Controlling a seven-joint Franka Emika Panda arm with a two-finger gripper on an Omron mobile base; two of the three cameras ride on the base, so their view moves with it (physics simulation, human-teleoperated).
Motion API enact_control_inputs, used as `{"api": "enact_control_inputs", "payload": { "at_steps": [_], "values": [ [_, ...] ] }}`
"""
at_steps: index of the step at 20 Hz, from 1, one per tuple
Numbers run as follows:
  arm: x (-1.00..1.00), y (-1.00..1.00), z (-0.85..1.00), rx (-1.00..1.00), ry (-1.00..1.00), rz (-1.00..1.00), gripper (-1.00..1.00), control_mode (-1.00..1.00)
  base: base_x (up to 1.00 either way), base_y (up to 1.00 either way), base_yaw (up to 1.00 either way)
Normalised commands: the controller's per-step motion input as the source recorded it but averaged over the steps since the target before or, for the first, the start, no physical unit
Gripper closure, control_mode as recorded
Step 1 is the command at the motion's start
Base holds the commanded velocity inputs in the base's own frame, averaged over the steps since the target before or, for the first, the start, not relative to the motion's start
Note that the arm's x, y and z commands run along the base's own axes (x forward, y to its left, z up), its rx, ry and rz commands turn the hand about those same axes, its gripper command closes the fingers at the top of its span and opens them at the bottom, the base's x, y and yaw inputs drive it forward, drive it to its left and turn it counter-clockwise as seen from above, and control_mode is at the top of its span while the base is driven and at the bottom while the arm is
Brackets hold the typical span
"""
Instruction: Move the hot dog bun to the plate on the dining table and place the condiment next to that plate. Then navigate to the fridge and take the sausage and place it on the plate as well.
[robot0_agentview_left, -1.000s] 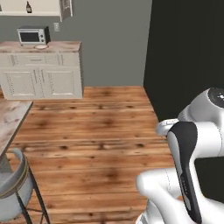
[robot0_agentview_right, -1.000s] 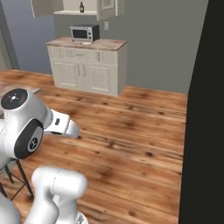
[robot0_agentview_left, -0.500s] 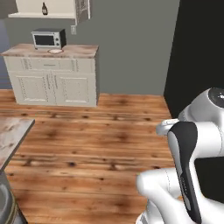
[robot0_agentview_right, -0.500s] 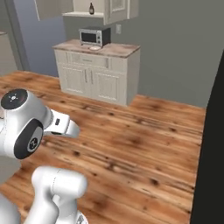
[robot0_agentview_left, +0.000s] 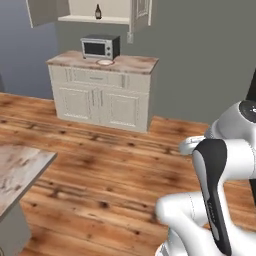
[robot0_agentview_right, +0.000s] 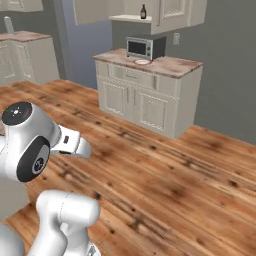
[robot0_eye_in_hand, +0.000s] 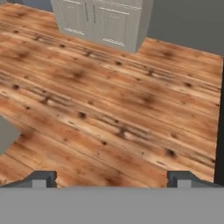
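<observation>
One corner of the dining table (robot0_agentview_left: 20, 172) shows, well in front of the cream cabinet (robot0_agentview_left: 102, 95). The condiment (robot0_agentview_left: 98, 11) stands on the open shelf (robot0_agentview_left: 95, 19) above that cabinet, over the microwave (robot0_agentview_left: 100, 47). Hand (robot0_eye_in_hand: 113, 178) released, fingers wide apart, empty, facing the wood floor (robot0_eye_in_hand: 109, 100).

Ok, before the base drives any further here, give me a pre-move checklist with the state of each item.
1. Gripper open, nothing between the fingertips: ok.
2. Wooden floor ahead free of obstacles: ok.
3. Dining table corner at the base's left, apart from the arm: ok.
4. Cream cabinet with microwave stands well ahead: ok.
5. Fridge located: cannot tell.
6. Bun and condiment already placed: cannot tell.
</observation>
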Motion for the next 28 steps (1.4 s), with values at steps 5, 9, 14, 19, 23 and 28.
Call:
{"api": "enact_control_inputs", "payload": {
  "at_steps": [5,9,14,19,23,28],
  "values": [
    [0.0,0.0,0.0,0.0,0.0,0.0,-1.0,1.0,1.0,0.0,0.3],
    [0.0,0.0,0.0,0.0,0.0,0.0,-1.0,1.0,1.0,-0.01,0.21],
    [0.0,0.0,0.0,0.0,0.0,0.0,-1.0,1.0,1.0,0.0,0.12],
    [0.0,0.0,0.0,0.0,0.0,0.0,-1.0,1.0,1.0,0.05,0.01],
    [0.0,0.0,0.0,0.0,0.0,0.0,-1.0,1.0,1.0,0.1,-0.01],
    [0.0,0.0,0.0,0.0,0.0,0.0,-1.0,1.0,1.0,0.28,-0.16]
  ]
}}
